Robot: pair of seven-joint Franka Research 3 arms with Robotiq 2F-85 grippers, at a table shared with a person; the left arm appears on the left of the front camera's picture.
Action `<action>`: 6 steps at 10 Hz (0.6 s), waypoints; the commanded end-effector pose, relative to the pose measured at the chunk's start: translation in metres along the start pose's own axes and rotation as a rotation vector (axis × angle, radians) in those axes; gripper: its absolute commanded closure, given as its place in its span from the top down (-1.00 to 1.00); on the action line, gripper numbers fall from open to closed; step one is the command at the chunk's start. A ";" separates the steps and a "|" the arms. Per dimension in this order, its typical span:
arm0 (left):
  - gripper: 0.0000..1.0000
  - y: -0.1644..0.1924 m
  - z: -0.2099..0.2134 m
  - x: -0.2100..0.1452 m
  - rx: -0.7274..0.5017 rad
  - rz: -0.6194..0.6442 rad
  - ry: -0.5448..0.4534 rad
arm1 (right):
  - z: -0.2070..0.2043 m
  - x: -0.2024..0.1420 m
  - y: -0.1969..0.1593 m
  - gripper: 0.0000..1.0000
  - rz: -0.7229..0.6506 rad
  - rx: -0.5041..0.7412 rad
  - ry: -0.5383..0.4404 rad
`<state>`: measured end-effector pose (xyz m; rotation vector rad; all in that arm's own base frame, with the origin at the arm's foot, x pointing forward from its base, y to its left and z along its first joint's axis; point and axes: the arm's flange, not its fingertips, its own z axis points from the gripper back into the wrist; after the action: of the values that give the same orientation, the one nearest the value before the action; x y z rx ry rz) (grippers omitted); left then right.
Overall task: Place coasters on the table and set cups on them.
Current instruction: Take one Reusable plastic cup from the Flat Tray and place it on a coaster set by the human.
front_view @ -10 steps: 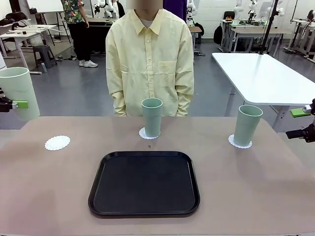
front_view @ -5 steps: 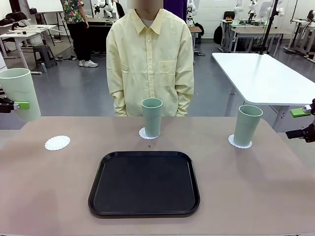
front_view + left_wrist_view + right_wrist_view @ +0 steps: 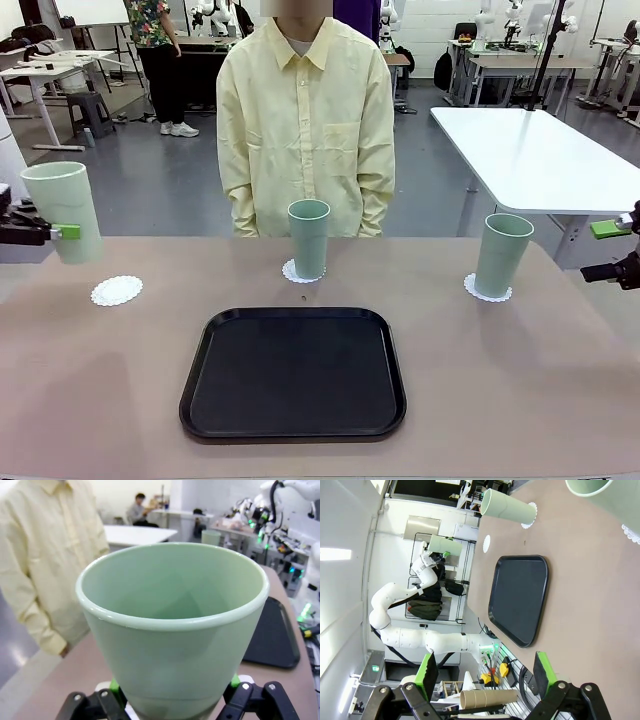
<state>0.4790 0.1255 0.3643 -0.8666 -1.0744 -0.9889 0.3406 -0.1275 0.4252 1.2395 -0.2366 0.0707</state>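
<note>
My left gripper (image 3: 58, 232) is shut on a mint-green cup (image 3: 63, 210), held slightly tilted in the air over the table's (image 3: 480, 400) left edge, up and left of an empty coaster (image 3: 117, 290). In the left wrist view the held cup (image 3: 172, 630) stands between the green pads. A second cup (image 3: 308, 238) stands on the middle coaster (image 3: 296, 273). A third cup (image 3: 503, 253) stands on the right coaster (image 3: 487, 293). My right gripper (image 3: 612, 250) is open at the far right edge, with nothing between its fingers (image 3: 541, 672).
A black tray (image 3: 293, 372) lies in the middle of the table, near my side. A person in a pale yellow shirt (image 3: 305, 120) stands at the far edge behind the middle cup. A white table (image 3: 540, 160) stands beyond at the right.
My left gripper has carried the cup to the right and lower, closer to the empty coaster. The right arm and the other two cups have not moved.
</note>
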 end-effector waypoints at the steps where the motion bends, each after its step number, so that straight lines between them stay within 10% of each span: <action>1: 0.69 0.014 -0.002 -0.005 -0.051 0.009 -0.011 | 0.000 -0.002 0.002 1.00 0.008 0.012 -0.004; 6: 0.69 0.042 -0.004 -0.052 -0.101 -0.023 -0.042 | 0.000 -0.002 0.002 1.00 0.008 0.012 -0.004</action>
<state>0.5035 0.1384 0.3176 -0.9461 -1.0635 -1.0133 0.3406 -0.1276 0.4252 1.2395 -0.2367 0.0707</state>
